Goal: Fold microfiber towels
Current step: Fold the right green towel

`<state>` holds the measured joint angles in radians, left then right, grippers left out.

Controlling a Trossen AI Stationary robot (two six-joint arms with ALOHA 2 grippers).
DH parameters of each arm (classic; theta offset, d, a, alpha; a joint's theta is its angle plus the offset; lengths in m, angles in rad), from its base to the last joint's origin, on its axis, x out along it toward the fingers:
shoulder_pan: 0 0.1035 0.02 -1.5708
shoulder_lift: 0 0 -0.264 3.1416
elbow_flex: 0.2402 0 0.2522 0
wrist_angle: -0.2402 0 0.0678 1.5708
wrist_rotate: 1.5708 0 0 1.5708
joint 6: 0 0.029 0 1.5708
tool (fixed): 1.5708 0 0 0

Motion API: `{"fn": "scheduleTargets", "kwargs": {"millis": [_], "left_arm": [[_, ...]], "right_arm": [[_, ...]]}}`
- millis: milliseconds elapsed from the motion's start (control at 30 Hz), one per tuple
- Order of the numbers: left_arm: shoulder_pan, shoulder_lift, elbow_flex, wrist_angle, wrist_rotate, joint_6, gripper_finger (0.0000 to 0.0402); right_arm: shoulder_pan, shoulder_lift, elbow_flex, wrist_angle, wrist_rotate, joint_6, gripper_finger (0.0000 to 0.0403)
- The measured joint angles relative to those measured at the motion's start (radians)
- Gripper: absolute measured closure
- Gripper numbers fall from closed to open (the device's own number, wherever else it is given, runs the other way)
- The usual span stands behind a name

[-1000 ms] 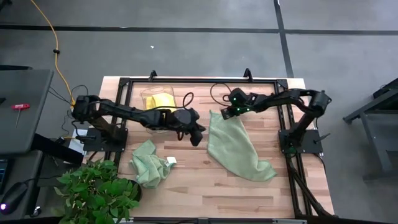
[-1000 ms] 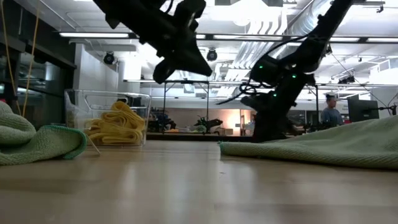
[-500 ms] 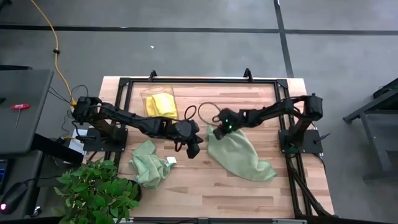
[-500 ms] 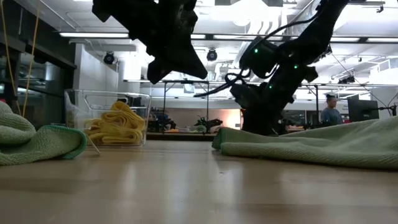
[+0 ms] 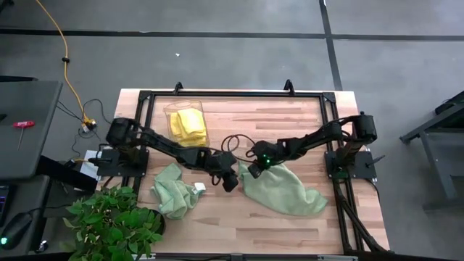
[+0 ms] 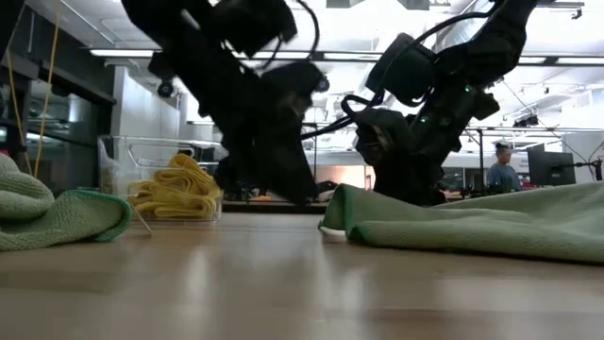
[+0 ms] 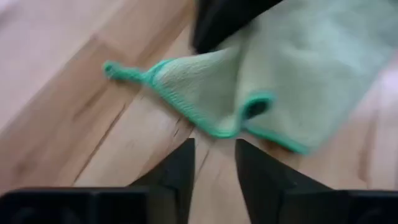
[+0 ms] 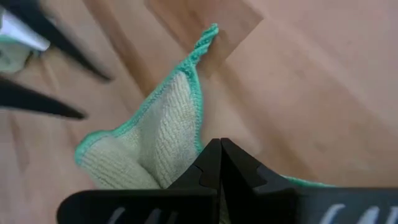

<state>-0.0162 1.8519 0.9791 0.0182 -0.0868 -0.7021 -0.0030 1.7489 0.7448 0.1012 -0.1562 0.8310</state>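
A sage green microfiber towel (image 5: 284, 190) lies right of the table's middle. My right gripper (image 5: 254, 169) is shut on it at its left end. My left gripper (image 5: 230, 181) stands open, low over the wood, just left of that end. In the left wrist view its fingertips (image 7: 212, 163) stop just short of the towel's teal-hemmed edge (image 7: 249, 121), with nothing between them. A second green towel (image 5: 172, 190) lies crumpled at the near left. Yellow towels (image 5: 187, 122) sit folded in a clear bin. My right gripper pinches the green towel between its two fingers a little in from a corner (image 8: 183, 152); the corner's hemmed tip (image 8: 208, 37) sticks out past the fingertips. The fingers slant down from the table's right. The held end is bunched and raised (image 6: 344, 203); the rest lies on the table.
The clear bin (image 5: 174, 109) stands at the far left of the work area. A leafy plant (image 5: 116, 225) overhangs the near left corner. A black frame (image 5: 232, 93) runs round the table top. Bare wood shows along the near edge (image 5: 239, 225).
My right gripper has swung from the far side toward the table's middle and near edge, dragging the green towel's far left corner with it, so the towel is bunched shorter while its near right part stayed put. My left gripper has sunk toward the table, close to that corner.
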Motion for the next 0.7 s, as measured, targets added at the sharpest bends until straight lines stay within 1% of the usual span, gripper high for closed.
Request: {"fn": "scheduleTargets", "kwargs": {"millis": [67,133,200,300,400,533,700], "left_arm": [[0.001,0.021,-0.001,0.021,-0.001,-0.016,0.0271],[0.001,0.031,0.0,0.045,-0.008,0.016,0.0249],[0.003,0.032,0.0,0.05,-0.017,0.093,0.0231],[0.003,0.032,0.0,0.063,-0.041,0.253,0.0212],[0.003,0.032,0.0,0.06,-0.054,0.413,0.0202],[0.006,0.054,0.0,0.063,-0.059,0.594,0.0199],[0.023,0.097,0.0,0.119,0.03,0.727,0.0199]], "right_arm": [[0.001,0.0,0.0,0.004,-0.02,0.0,0.0403],[0.001,0.001,0.0,0.01,-0.055,-0.021,0.0403],[0.0,0.001,0.0,0.017,-0.083,-0.047,0.0403],[-0.001,0.0,0.0,0.016,-0.117,-0.076,0.0403],[-0.001,0.0,0.0,0.018,-0.136,-0.081,0.0403],[-0.001,-0.001,0.0,0.021,-0.143,-0.083,0.0403],[-0.002,-0.002,0.0,0.023,-0.143,-0.084,0.0403]]}}
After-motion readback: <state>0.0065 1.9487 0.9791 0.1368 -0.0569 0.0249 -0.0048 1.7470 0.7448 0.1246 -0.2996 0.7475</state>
